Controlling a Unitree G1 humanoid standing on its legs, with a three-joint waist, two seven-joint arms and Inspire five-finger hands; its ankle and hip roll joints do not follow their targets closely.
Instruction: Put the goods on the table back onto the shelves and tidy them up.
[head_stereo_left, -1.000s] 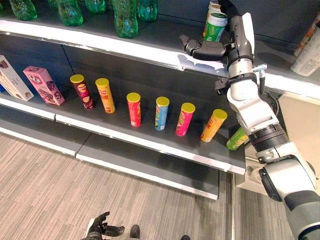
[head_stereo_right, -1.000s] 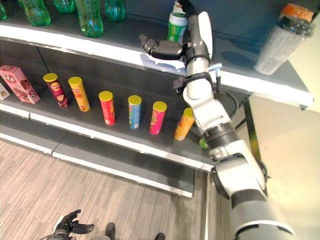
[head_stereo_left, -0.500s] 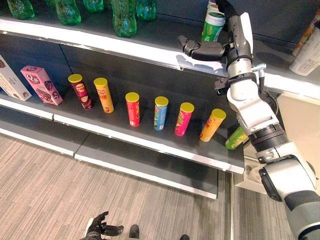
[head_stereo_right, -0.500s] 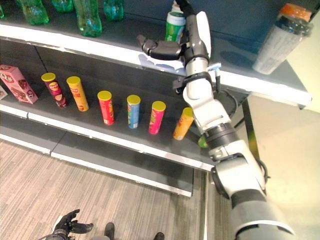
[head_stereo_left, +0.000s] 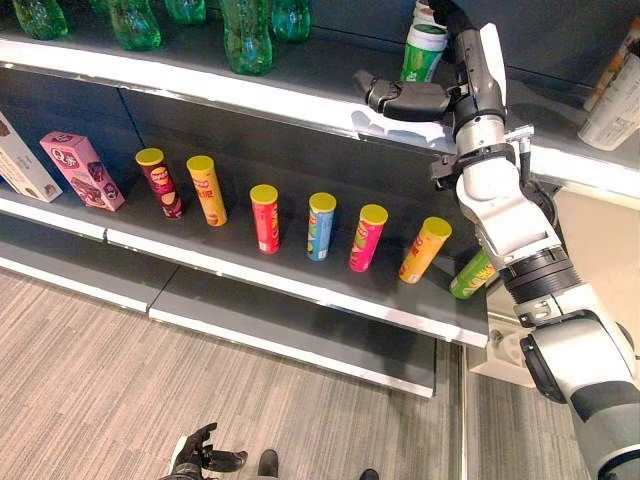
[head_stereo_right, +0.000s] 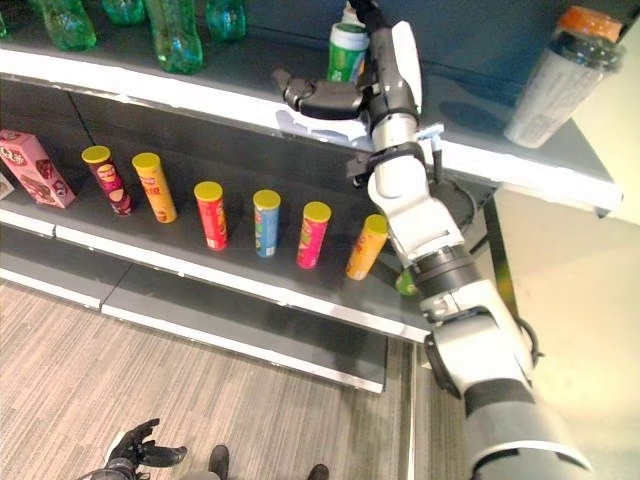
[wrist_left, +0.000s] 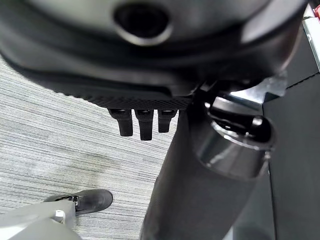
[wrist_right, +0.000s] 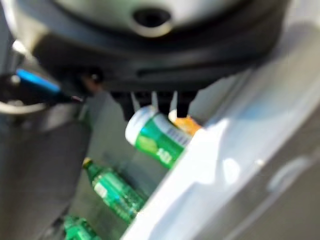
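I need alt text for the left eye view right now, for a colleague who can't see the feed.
The robot's right hand is raised at the top shelf, thumb spread, beside a green-and-white canister standing there. On the shelf below, a row of yellow-lidded chip tubes stands beside a pink box; green bottles line the top shelf.

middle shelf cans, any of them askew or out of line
No: the green can at the row's right end stands upright, partly hidden behind the right arm, and the other cans, such as the red can, stand about upright in line.
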